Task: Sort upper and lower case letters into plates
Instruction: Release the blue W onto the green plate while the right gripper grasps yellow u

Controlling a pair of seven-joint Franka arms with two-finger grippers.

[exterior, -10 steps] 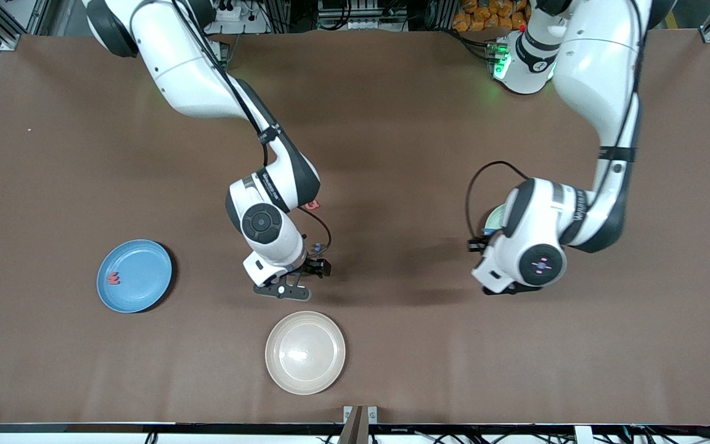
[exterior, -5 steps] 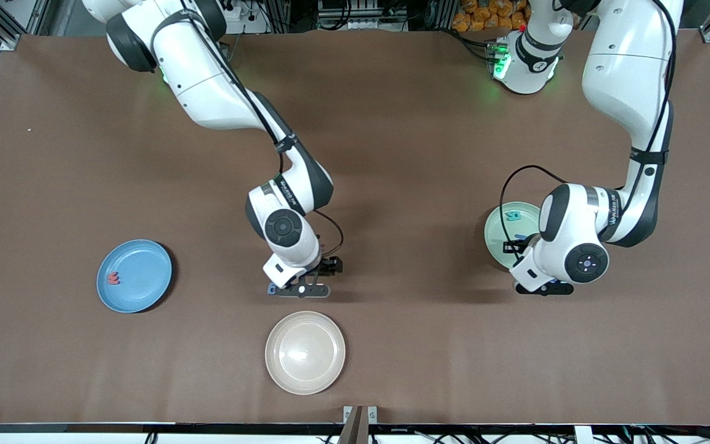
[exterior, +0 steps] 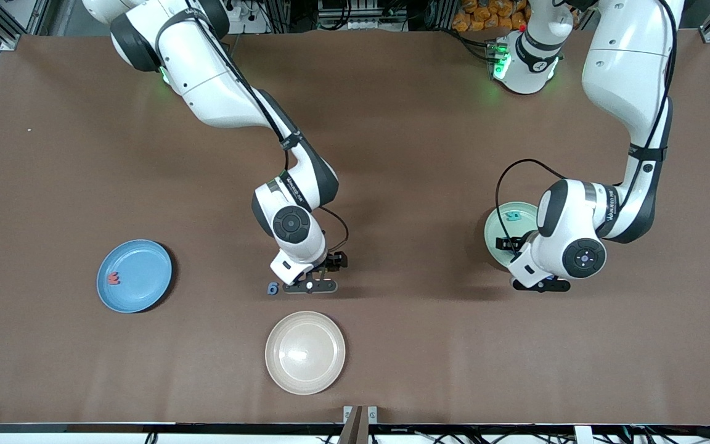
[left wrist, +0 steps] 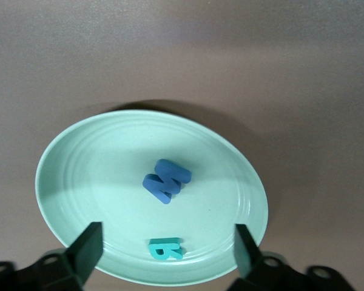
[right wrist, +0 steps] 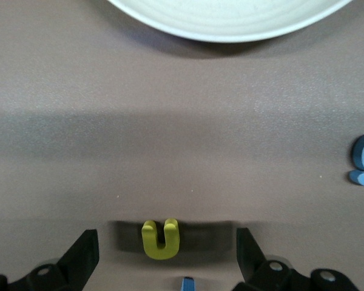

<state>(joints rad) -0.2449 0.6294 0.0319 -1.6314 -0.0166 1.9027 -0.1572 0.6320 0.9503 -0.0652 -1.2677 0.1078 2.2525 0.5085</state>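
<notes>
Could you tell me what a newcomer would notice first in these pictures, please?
The left gripper hangs with jaws open over the mint green plate, where a blue letter and a teal letter lie. The right gripper, jaws open, is over a yellow letter on the table, near the cream plate.

My left arm covers part of the mint plate (exterior: 494, 229).
A blue piece (right wrist: 187, 284) is cut off in my right wrist view.
</notes>
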